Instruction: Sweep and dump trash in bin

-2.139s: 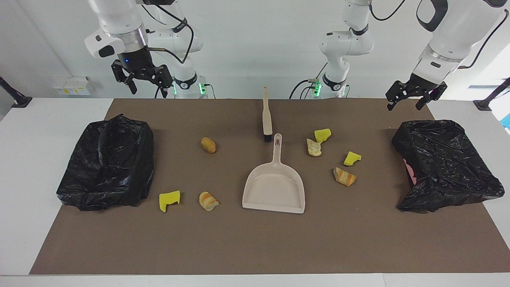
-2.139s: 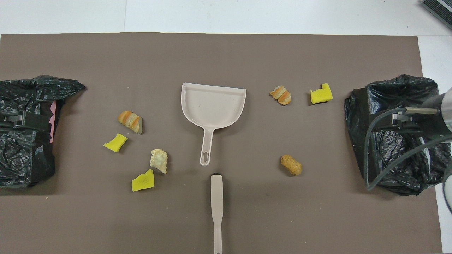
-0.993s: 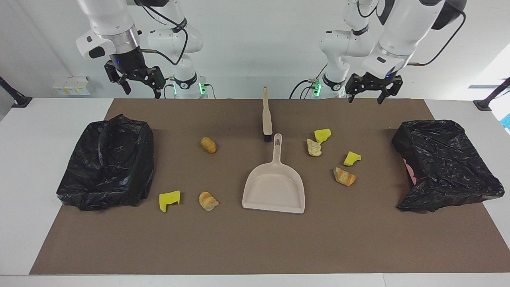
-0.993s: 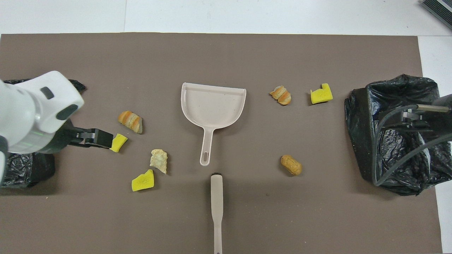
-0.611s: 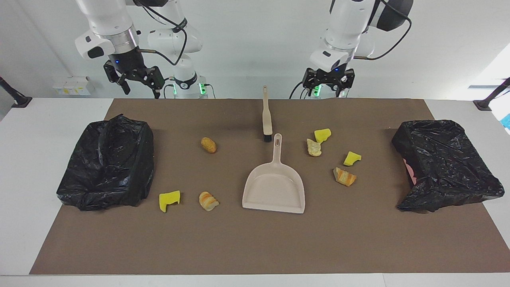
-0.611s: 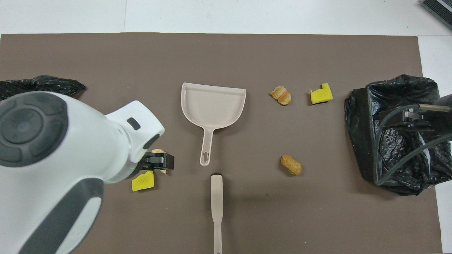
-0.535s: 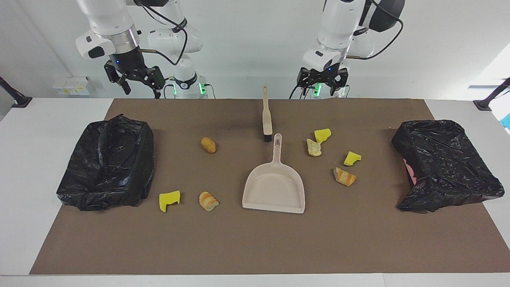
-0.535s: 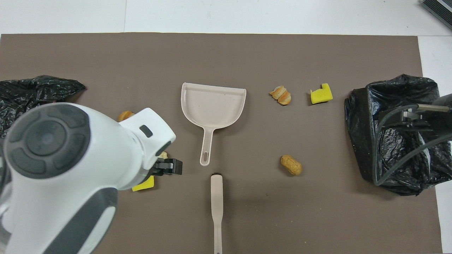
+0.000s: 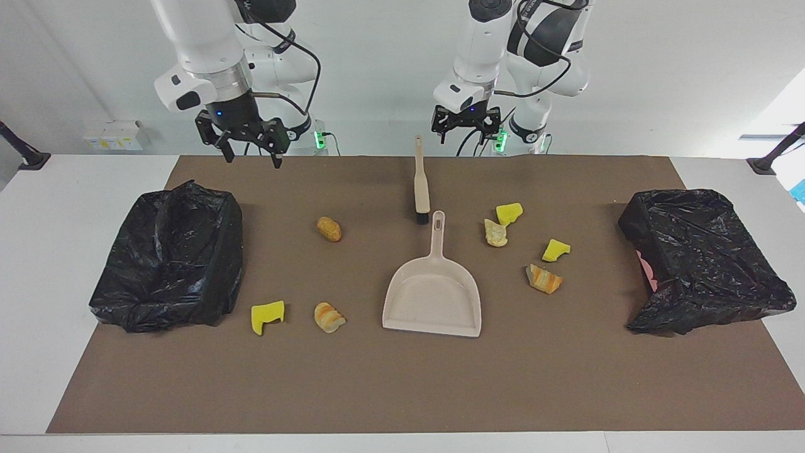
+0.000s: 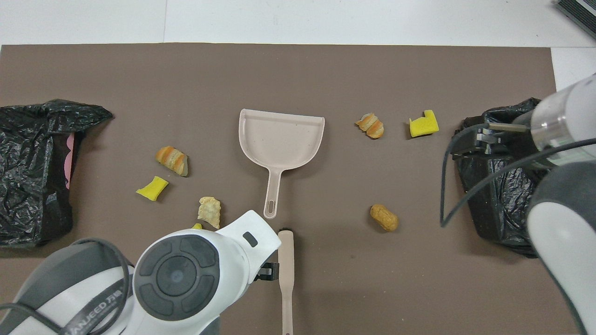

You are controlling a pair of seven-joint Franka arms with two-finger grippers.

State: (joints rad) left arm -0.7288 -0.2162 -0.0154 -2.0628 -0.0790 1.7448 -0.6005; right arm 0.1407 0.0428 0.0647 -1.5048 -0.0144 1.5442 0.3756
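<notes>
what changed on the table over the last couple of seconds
The left tool swung in from over the black bin at its end of the table to hang above the brush handle, open and empty. The right tool shifted slightly toward the middle, also open. Nothing was grasped or released. The dustpan, brush, trash scraps and both bins stayed put.

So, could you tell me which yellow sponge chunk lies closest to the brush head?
The yellow sponge chunk beside the pale bread piece; the other two lie farther from the brush head.

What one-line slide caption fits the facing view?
Both open pincers, left and right, raised, only the left near brush; dustpan and trash scraps untouched.
</notes>
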